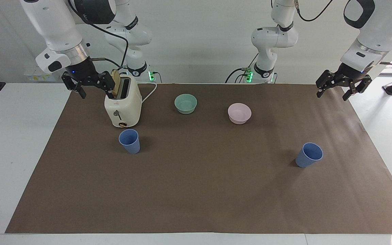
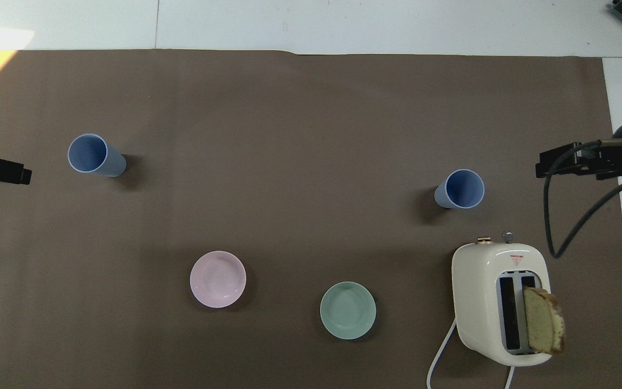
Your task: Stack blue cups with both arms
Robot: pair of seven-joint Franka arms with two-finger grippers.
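Two blue cups stand upright and apart on the brown mat. One blue cup (image 1: 129,141) (image 2: 459,189) stands just farther from the robots than the toaster, toward the right arm's end. The other blue cup (image 1: 309,154) (image 2: 95,155) stands toward the left arm's end. My right gripper (image 1: 95,91) (image 2: 555,165) is open and empty, raised beside the toaster over the mat's edge. My left gripper (image 1: 339,92) (image 2: 6,173) is open and empty, raised over the mat's edge at its own end. Neither gripper touches a cup.
A cream toaster (image 1: 123,105) (image 2: 497,302) holds a bread slice (image 2: 543,320) in one slot. A teal bowl (image 1: 185,103) (image 2: 347,310) and a pink bowl (image 1: 239,113) (image 2: 217,279) sit nearer to the robots than the cups. The lower parts of my two white arms (image 1: 267,44) stand at the robots' end.
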